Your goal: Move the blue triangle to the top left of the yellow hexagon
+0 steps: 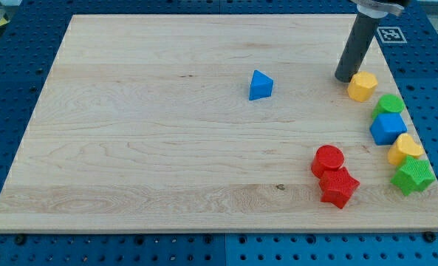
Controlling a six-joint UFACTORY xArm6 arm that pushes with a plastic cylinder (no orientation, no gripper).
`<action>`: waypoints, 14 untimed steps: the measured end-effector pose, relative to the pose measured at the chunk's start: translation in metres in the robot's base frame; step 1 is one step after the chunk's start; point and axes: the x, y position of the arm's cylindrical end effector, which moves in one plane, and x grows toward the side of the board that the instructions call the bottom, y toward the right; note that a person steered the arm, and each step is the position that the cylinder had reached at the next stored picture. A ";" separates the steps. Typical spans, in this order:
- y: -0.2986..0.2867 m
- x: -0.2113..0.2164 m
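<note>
Blue triangle point(261, 86) lies well left of my tip point(344, 78).

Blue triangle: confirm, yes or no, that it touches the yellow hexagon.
No, the blue triangle sits apart from the yellow hexagon, bare board between them.

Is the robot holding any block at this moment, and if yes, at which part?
Nothing is held. My tip rests on the board just left of the yellow hexagon, far right of the blue triangle.
</note>
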 end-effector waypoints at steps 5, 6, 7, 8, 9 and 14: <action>-0.045 0.043; -0.049 0.070; -0.083 0.086; -0.115 0.088; -0.124 0.088; -0.141 0.051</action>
